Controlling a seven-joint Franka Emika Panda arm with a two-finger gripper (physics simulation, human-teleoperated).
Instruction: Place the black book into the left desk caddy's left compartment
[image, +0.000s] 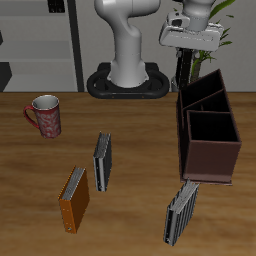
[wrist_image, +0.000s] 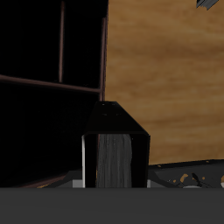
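Note:
My gripper (image: 184, 50) is high above the table's back, shut on the black book (image: 184, 68), which hangs upright below the fingers. The book hovers over the far end of the desk caddy (image: 210, 150), a dark maroon-brown open box with a divider (image: 205, 110) between two compartments. In the wrist view the black book (wrist_image: 114, 153) shows edge-on with pale pages, and the caddy's dark inside (wrist_image: 44, 114) with its maroon walls lies beside it. Which compartment lies under the book I cannot tell.
A red patterned mug (image: 43, 115) stands far across the table. A striped book (image: 102, 160) and an orange-brown book (image: 74, 198) stand mid-table. Another striped book (image: 182, 212) stands before the caddy near the front edge. The robot base (image: 125, 80) is at the back.

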